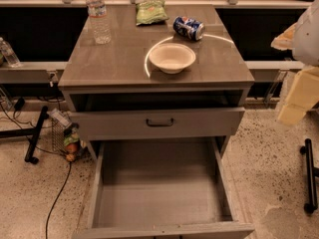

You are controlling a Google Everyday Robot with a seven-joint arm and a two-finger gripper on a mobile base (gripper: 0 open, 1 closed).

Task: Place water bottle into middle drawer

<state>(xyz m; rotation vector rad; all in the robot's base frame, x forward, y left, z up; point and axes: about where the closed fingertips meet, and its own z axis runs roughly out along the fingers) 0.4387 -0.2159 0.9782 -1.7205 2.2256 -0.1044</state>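
The water bottle (98,15) is clear plastic with a white cap and a pale label. It stands upright at the back left of the cabinet top (114,59). The middle drawer (159,193) is pulled wide open below, and its flat grey floor is bare. My gripper (294,101) shows as pale blocky parts at the right edge of the view. It is beside the cabinet's right side, far from the bottle, and holds nothing that I can see.
A white bowl (172,57), a blue soda can (189,28) on its side and a green snack bag (151,11) are on the cabinet top. A closed drawer front with a black handle (160,122) is above the open drawer. Cables and a black stand (35,138) lie at the left.
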